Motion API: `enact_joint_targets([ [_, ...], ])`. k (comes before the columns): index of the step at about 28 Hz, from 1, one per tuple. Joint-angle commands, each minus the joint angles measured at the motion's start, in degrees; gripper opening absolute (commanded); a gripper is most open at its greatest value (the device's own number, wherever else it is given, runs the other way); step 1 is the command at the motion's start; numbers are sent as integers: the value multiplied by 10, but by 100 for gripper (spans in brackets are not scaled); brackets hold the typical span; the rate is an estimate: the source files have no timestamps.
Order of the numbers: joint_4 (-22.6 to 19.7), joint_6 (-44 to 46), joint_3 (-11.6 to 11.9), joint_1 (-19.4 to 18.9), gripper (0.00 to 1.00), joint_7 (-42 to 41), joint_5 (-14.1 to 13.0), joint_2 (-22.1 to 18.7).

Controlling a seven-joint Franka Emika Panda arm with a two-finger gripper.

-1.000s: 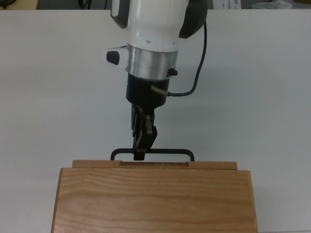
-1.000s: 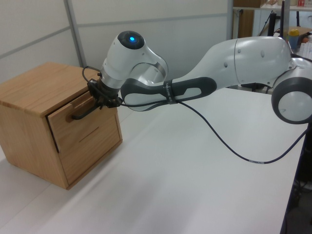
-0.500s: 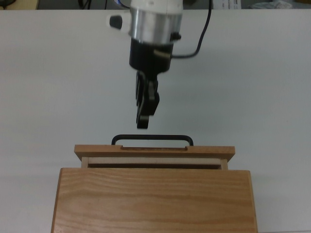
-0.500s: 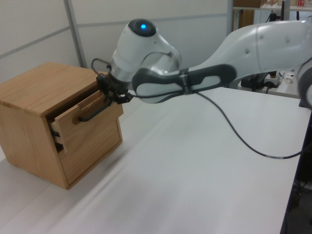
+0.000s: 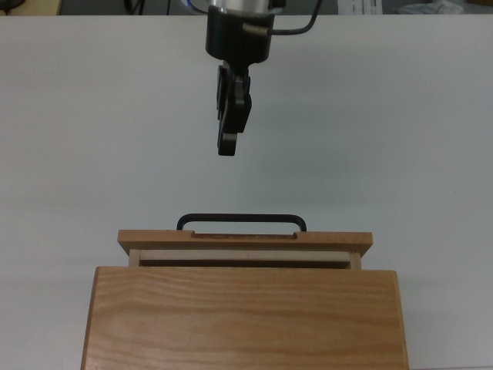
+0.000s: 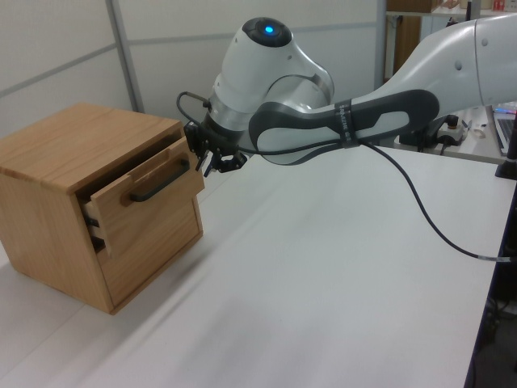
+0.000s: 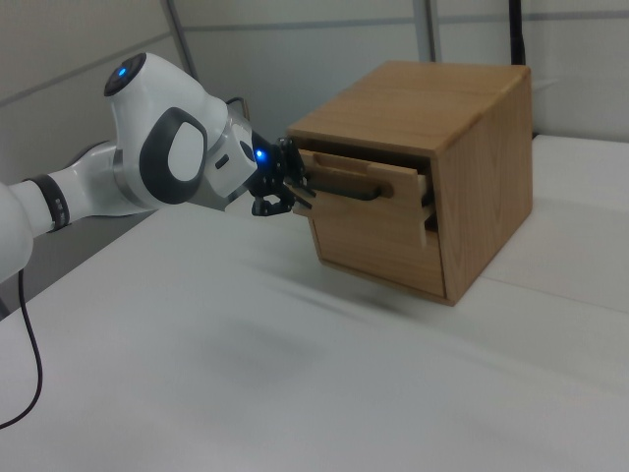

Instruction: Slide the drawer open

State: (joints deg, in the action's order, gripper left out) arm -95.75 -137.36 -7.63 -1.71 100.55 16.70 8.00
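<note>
- In the left view, the wooden cabinet [image 6: 56, 174] stands at the left on the white table [image 6: 323, 291].
- Its upper drawer [image 6: 145, 202] is pulled partway out of the casing, front panel standing proud, with a gap showing behind it.
- A thin black handle [image 6: 160, 181] runs across the drawer front; nothing touches it.
- Just right of the handle hangs the gripper [image 6: 216, 159], clear of the drawer and holding nothing. In the top view the gripper [image 5: 226, 142] is well apart from the handle [image 5: 242, 219]. Its fingers are slightly apart.
- Further right stretches the white arm [image 6: 355, 121], a black cable [image 6: 428, 226] trailing from it.
</note>
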Motion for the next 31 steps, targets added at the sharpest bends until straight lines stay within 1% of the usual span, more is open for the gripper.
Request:
enact_joint_targets([
  [1, -10, 3, 0, 3, 0, 6, -11, -15],
  [4, -18, 6, 0, 3, 0, 4, -11, -20],
  [7, -29, 31, -1, 3, 0, -8, -11, -25],
  [12, -30, 51, -1, 3, 0, -36, -42, -30],
  [14, -31, 73, -1, 3, 0, -51, -54, -32],
  [18, -39, 84, 2, 4, 0, -65, -58, -34],
  [22, -24, 69, 2, 5, 0, -64, -59, -19],
  [23, -13, 64, 2, 5, 0, -64, -59, -12],
  [24, 7, 56, 2, 5, 0, -62, -58, -3],
  [26, 24, 53, 2, 4, 0, -60, -57, 6],
  [27, 35, 53, 2, 4, 5, -58, -56, 12],
  [28, 55, 53, 1, 4, 22, -57, -56, 24],
  [30, 65, 53, 0, 4, 40, -57, -53, 32],
  [31, 69, 53, 0, 4, 53, -57, -51, 35],
])
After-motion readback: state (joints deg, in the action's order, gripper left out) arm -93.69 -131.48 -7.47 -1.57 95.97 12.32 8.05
